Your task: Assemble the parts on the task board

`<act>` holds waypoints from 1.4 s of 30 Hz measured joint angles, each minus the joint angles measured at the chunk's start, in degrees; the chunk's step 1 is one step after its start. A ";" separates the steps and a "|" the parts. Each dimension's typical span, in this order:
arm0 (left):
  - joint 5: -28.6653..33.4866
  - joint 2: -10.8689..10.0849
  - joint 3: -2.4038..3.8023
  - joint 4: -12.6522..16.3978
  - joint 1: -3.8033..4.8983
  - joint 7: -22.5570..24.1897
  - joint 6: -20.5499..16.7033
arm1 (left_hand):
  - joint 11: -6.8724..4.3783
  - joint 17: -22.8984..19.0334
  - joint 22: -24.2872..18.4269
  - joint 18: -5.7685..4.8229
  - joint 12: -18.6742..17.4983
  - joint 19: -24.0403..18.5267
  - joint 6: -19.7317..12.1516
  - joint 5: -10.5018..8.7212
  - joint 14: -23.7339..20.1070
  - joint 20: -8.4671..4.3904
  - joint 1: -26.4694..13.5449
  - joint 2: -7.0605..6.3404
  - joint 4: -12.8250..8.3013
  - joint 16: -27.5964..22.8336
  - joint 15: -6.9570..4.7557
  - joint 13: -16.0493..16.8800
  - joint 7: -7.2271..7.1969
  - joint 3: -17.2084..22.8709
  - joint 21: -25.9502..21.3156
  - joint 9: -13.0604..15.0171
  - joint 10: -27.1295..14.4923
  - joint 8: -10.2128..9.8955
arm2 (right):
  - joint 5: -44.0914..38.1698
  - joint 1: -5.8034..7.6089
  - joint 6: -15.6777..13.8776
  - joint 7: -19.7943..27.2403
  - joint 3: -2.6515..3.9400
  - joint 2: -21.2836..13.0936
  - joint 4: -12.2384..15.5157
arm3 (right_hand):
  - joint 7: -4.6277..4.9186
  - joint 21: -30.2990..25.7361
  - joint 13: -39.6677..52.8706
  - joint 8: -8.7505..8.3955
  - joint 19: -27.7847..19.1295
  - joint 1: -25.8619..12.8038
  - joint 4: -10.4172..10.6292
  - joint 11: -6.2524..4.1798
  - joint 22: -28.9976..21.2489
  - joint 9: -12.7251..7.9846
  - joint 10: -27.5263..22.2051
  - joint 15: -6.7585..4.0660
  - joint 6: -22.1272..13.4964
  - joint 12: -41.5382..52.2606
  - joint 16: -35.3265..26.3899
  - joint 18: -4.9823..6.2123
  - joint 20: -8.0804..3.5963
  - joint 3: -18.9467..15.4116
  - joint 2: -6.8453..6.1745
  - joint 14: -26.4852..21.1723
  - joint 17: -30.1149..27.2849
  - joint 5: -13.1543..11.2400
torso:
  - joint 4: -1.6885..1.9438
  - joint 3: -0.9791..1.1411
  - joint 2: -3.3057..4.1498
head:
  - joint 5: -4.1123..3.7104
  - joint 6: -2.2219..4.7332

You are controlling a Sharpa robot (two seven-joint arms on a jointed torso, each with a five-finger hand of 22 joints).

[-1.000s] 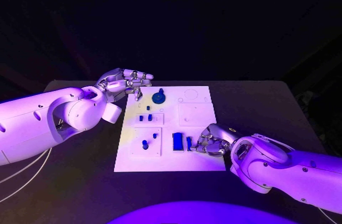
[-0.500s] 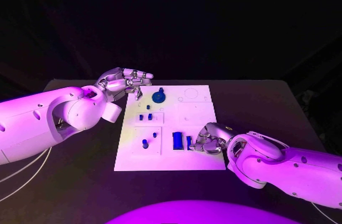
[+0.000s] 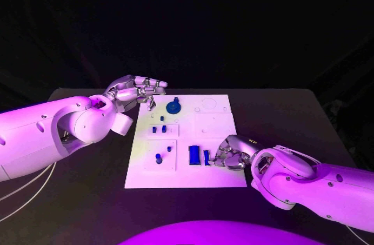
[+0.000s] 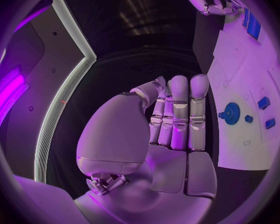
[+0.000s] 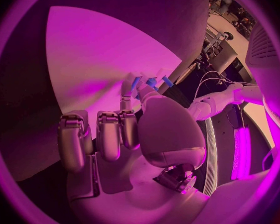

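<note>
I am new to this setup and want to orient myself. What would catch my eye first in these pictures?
First, the white rectangular task board in the middle of the black table, dotted with small blue parts such as a round blue gear-like piece near its far end. Next, the right robot hand hovers over the board's near right part beside an upright blue rectangular block, while the left robot hand hangs by the far left corner.
</note>
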 measured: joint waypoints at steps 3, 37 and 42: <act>0.00 0.07 0.00 -0.19 0.00 0.00 0.00 | 0.10 -0.01 -0.08 0.00 0.00 0.00 0.00 0.00 0.00 0.00 0.00 0.00 0.00 0.00 0.00 0.00 0.00 0.00 0.00 0.00 -0.10 0.00 | 2.46 0.99 -1.33 2.43 0.07 -0.92 0.31 | 0.80 -2.77 0.00 -1.08 0.00 0.48 0.10 0.27 0.00 -0.55 0.04 0.03 -2.24 -3.69 -2.09 0.00 0.00 -0.63 -0.48 0.03 0.00 0.27 | -0.01 -0.04 -0.10 | -0.01 0.29; 11.73 11.60 -0.92 -16.33 -3.37 9.82 -10.87 | 7.79 -24.59 23.04 -3.59 -14.78 -36.24 -10.23 0.12 -19.80 9.01 -1.61 1.76 6.88 -51.25 10.36 -10.36 0.63 -13.05 19.20 -2.73 -9.82 -4.21 | 65.39 9.55 2.28 44.38 1.41 11.03 -34.26 | 8.94 -86.20 -69.69 -16.20 -37.88 10.84 -3.09 12.83 -53.81 -23.22 -26.94 14.36 -12.82 -79.64 -83.88 8.91 15.35 -5.94 4.09 -26.00 -69.44 -3.99 | -0.37 -1.52 -6.14 | -0.51 9.80; 12.21 11.68 -0.92 -16.62 -3.47 10.10 -11.64 | 6.31 -25.86 15.96 -4.87 -15.74 -39.87 -15.44 -0.88 -25.24 7.51 -9.87 3.77 5.45 -52.60 9.24 -11.63 -0.21 -14.79 11.70 -3.97 -15.62 -5.55 | 65.82 9.50 2.33 44.76 1.46 11.08 -34.39 | 8.06 -87.38 -72.11 -17.59 -43.11 2.60 -4.20 12.33 -57.27 -24.65 -33.08 13.63 -18.90 -81.12 -85.13 8.91 13.72 -7.05 4.49 -32.37 -71.97 -4.89 | -0.43 -1.42 -6.27 | -0.42 10.11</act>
